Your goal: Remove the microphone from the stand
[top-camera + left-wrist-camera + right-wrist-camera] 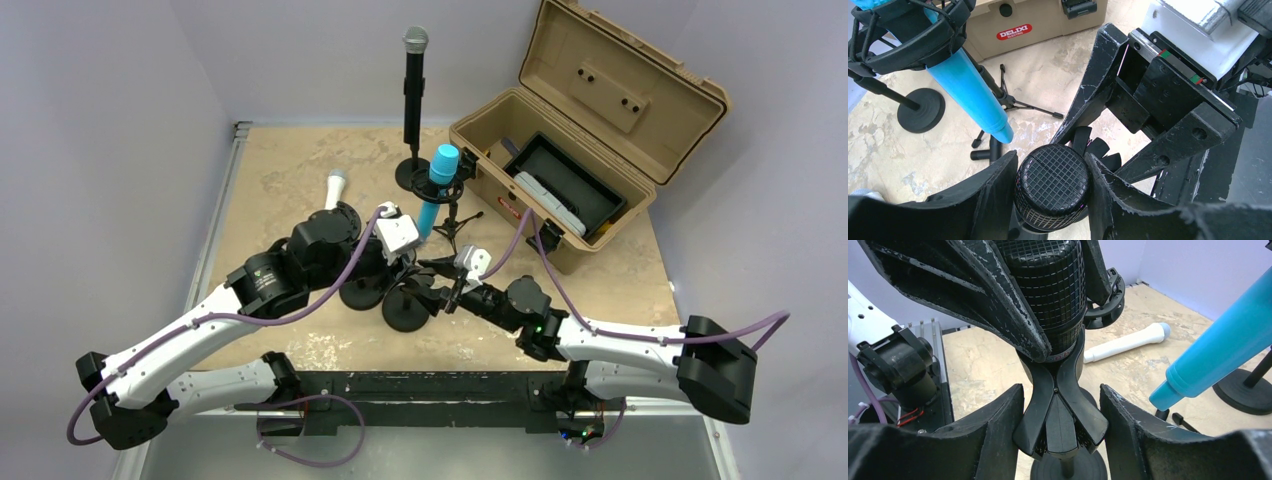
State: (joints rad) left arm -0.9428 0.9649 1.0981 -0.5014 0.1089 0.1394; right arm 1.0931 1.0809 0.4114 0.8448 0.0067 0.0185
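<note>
A black microphone with a mesh head (1053, 185) stands in the forked clip (1060, 415) of a short stand with a round black base (405, 310). My left gripper (1053, 192) is shut on the mesh head, one finger on each side; its fingers (973, 285) show at the top of the right wrist view around the microphone (1048, 290). My right gripper (1062, 435) is closed round the clip below the microphone, both fingers against its lobes. In the top view the two grippers meet at the table's middle, left (408, 262) and right (442, 285).
A blue microphone (438, 190) hangs in a shock mount on a small tripod just behind. A tall black microphone on a stand (414, 80) is at the back. A white microphone (333, 188) lies on the table. An open tan case (590, 140) stands right. A second round base (362, 292) sits left.
</note>
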